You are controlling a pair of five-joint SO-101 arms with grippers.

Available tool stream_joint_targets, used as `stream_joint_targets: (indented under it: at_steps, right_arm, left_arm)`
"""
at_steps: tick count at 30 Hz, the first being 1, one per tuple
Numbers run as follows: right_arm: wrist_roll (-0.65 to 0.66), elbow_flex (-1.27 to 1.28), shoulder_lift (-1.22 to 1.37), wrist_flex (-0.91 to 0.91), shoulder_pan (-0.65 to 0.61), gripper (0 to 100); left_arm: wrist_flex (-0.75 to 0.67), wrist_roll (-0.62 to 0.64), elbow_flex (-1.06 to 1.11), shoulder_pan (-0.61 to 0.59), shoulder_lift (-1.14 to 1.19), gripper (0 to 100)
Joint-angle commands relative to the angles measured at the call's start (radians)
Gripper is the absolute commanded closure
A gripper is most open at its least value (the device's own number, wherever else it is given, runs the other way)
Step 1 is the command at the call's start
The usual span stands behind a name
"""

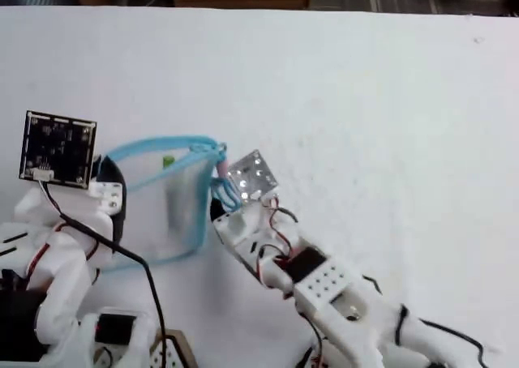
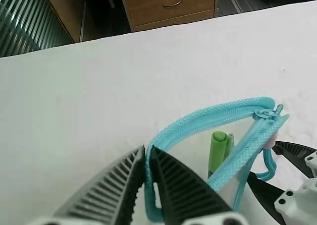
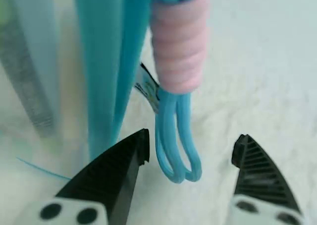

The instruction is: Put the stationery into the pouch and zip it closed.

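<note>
Two grippers work one pouch. The left gripper [image 2: 147, 153] has its ribbed jaws pressed together on the blue zipper [image 2: 208, 117] tape at one end of the mouth. The right gripper [image 3: 192, 138] stands spread at the other end, with the pull loop [image 3: 181, 177] hanging between its jaws and touching neither. A pink sleeve [image 3: 179, 46] sits on the cord just above the loop, below the slider [image 2: 270, 114].

The pouch [image 1: 182, 214] lies on the white table [image 1: 365, 92] between the two arms. Its long axis runs from one gripper to the other, and its mouth gapes up and toward the table's far edge. A green pen [image 2: 217, 150] stands inside near the slider end, cap toward the opening and crosswise to the zipper line. Wooden drawers [image 2: 168, 4] stand beyond the table.

Three risks appear likely. The right jaws may close beside the thin, slack loop if they are off-centre. A tug on the slider may drag the tape from the left jaws, which hold only a narrow edge. The pen's cap, close under the zipper line, may block the slider.
</note>
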Motion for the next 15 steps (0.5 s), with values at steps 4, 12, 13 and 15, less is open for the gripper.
stream_joint_targets:
  at_steps: [4, 12, 13, 15]
  right_arm:
    - [0.008, -0.014, 0.189, -0.157, 0.119, 73.0]
    - [0.003, -0.028, 0.214, -0.245, 0.148, 73.0]
    - [0.003, -0.038, 0.214, -0.249, 0.148, 73.0]
    - [0.003, -0.066, 0.214, -0.274, 0.140, 73.0]
  left_arm:
    - [0.035, -0.005, 0.017, -0.002, 0.004, 97]
    - [0.035, -0.005, 0.017, -0.002, 0.004, 97]
    - [0.035, -0.005, 0.017, -0.002, 0.004, 97]
    - [0.035, -0.005, 0.017, -0.002, 0.004, 97]
